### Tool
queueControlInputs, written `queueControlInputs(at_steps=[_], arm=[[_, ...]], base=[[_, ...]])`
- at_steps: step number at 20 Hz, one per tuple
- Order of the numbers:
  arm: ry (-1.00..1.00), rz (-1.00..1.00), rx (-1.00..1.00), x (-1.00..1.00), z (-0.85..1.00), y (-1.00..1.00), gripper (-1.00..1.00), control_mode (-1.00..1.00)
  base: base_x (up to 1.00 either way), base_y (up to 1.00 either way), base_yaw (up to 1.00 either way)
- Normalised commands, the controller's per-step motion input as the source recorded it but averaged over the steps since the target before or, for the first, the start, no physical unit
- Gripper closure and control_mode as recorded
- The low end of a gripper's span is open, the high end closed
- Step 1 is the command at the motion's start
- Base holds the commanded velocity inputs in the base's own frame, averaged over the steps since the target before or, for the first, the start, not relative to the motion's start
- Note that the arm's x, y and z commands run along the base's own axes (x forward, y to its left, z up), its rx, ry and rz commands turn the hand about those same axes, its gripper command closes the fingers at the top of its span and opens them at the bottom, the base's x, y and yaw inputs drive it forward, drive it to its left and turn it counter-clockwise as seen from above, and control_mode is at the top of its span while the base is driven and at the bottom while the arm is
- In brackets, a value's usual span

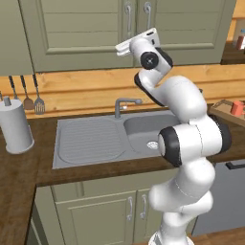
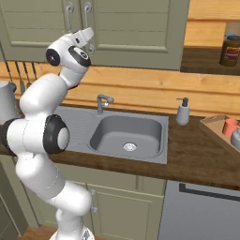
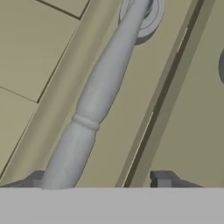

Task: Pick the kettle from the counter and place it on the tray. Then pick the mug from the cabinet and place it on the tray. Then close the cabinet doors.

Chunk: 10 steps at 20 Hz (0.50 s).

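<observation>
the arm is being seen raised from the base, bent at the elbow over the sink and reaching up to the wall cabinet. the gripper is being held right at the cabinet doors, which are lying shut w/ a thin dark seam between them. in the hand view, the curved silver bar handle of one door is being seen running diagonally, w/ its lower end beside one dark finger tip; the other tip is being seen across the seam. jaws are being held apart, fairly wide, nothing clamped between them; contact w/ the handle can't be told. the tray is being seen at the far right of the counter, w/ the orange-red mug standing in it. a grey shape at the frame edge beside the mug is being cut off, too little to id. a white soap bottle is being seen to the right of the sink, and a brown jar on the shelf above.
</observation>
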Motion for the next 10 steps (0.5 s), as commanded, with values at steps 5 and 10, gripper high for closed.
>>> queueControlInputs(at_steps=[5, 10], arm=[[0.00, 0.20, 0.01, 1.00, 0.01, -0.34, -1.00, -1.00], [0.01, 0.18, 0.03, 1.00, 0.00, -0.26, -1.00, -1.00]], base=[[0.00, 0.00, 0.00], [0.00, 0.00, 0.00]])
